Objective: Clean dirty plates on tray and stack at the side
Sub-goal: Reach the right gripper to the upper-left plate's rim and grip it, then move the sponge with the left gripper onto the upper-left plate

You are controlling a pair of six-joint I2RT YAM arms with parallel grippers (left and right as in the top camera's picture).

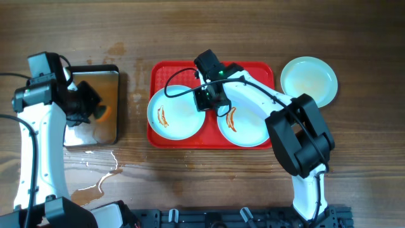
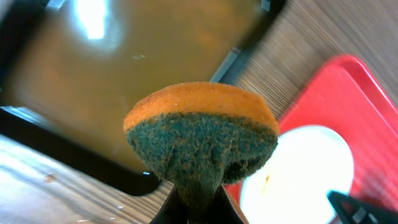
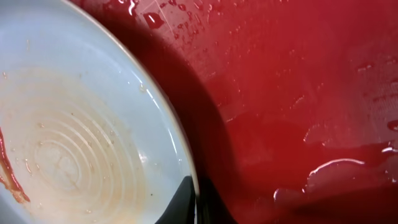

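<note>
Right arm (image 1: 266,95) reaches over tray (image 1: 262,68), jaws pinching plate (image 3: 74,155) rim; left jaws clamp sponge (image 2: 202,130)

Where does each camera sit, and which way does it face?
Overhead: above the table, looking straight down at tray, pan and plates; both arms show.
Left wrist: on the left arm, looking along the left gripper, shut on a sponge over the pan.
Right wrist: on the right arm, close above a plate whose rim the right gripper pinches.
Shared: both wrist views show the tray and a plate.
</note>
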